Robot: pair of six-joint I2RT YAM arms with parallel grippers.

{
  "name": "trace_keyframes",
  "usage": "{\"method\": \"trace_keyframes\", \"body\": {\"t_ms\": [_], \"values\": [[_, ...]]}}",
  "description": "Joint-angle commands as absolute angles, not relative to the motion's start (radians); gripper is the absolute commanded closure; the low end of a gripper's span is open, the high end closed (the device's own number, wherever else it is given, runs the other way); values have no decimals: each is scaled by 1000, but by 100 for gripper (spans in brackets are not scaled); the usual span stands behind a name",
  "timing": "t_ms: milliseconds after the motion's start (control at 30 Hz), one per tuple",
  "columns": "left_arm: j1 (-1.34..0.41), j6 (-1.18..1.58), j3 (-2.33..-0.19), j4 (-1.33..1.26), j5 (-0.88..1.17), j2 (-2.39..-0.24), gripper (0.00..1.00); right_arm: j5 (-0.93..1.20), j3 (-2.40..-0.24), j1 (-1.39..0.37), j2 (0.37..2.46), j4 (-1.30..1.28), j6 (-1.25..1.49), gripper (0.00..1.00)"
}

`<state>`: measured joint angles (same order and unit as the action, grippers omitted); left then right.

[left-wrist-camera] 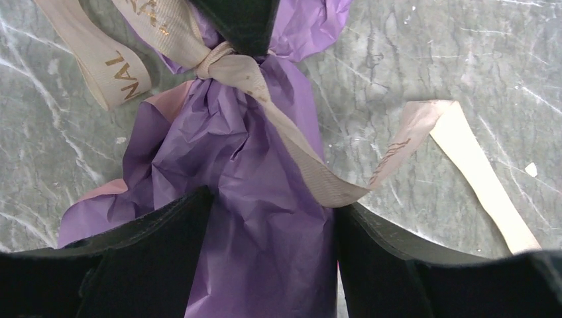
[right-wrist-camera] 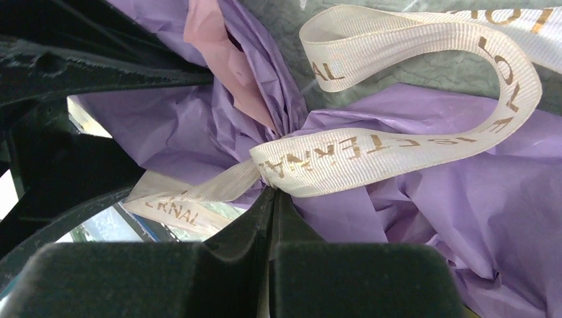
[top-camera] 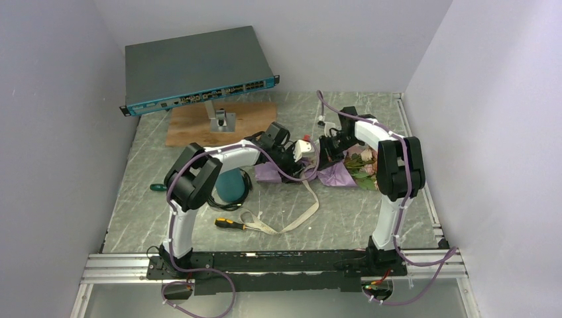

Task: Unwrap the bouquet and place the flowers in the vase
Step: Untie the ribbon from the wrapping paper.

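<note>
The bouquet (top-camera: 335, 175) lies on its side mid-table in purple crinkly paper (left-wrist-camera: 258, 179), and the flowers (top-camera: 363, 162) poke out at its right end. My left gripper (left-wrist-camera: 273, 205) is closing around the wrapped stem part, still open, a finger on each side. A cream printed ribbon (right-wrist-camera: 397, 149) is knotted round the paper. My right gripper (right-wrist-camera: 274, 195) is shut at the knot (left-wrist-camera: 222, 61), with a pale strip of ribbon between its jaws. The teal vase (top-camera: 230, 185) stands upright left of the bouquet, partly behind my left arm.
A loose ribbon tail (top-camera: 301, 212) trails toward the front. A yellow-and-black screwdriver (top-camera: 228, 224) lies by it, and a green-handled tool (top-camera: 157, 187) at the left. A network switch (top-camera: 199, 69) on a stand and a wooden board (top-camera: 199, 126) stand at the back.
</note>
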<state>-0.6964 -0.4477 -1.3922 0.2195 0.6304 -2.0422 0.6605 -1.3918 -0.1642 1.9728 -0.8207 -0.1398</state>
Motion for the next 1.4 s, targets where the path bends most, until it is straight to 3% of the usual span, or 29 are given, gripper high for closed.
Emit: {"method": "trace_keyframes", "body": {"t_ms": [0,600,900,1133,1367], "values": [[-671,-419,-1425,255,574,-2086,28,719,-1416,-143,1952,-848,-185,100],[-655,-388,-1421,292,599,-2074,59,796,-1344,-49,1872,-883,-305,100],[-678,-399,-1387,71,739,-1883,53,786,-1316,-79,1908,-818,-285,100],[-722,-563,-1425,137,745,-1894,51,836,-1353,-73,1847,-893,-335,100],[-774,-636,-1427,89,690,-1936,64,877,-1390,-88,1822,-914,-315,90]]}}
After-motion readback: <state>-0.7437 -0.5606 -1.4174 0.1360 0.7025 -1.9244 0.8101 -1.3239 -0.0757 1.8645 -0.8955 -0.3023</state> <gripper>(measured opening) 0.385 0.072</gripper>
